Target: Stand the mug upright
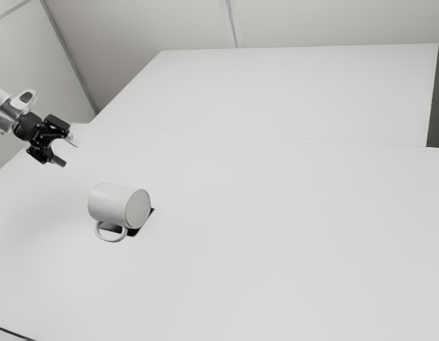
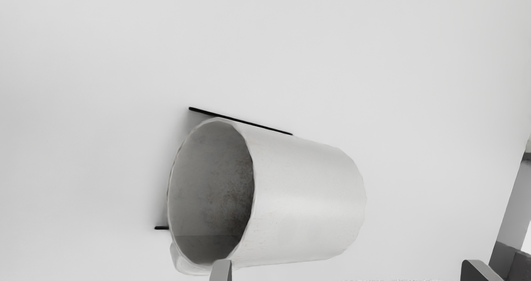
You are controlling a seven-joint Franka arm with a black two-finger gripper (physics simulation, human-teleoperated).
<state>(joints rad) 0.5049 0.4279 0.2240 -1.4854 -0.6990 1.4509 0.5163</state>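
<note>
My gripper [image 1: 65,153] is at the exterior view's left, above the table and apart from the mug, its two fingers spread with nothing between them. The white mug [image 1: 109,203] lies on its side on the table, its handle low toward the viewer in the exterior view. In the wrist view the mug [image 2: 307,198] shows its dark open mouth and its smooth side, with part of the handle below the rim. The gripper [image 2: 346,270] has its fingertips wide apart there, one overlapping the view of the mug's rim.
The white table [image 1: 276,241] extends around the mug, with another white surface [image 1: 297,92] behind it. Thin black edges show beside the mug. A dark line [image 1: 13,332] crosses the exterior view's lower left corner.
</note>
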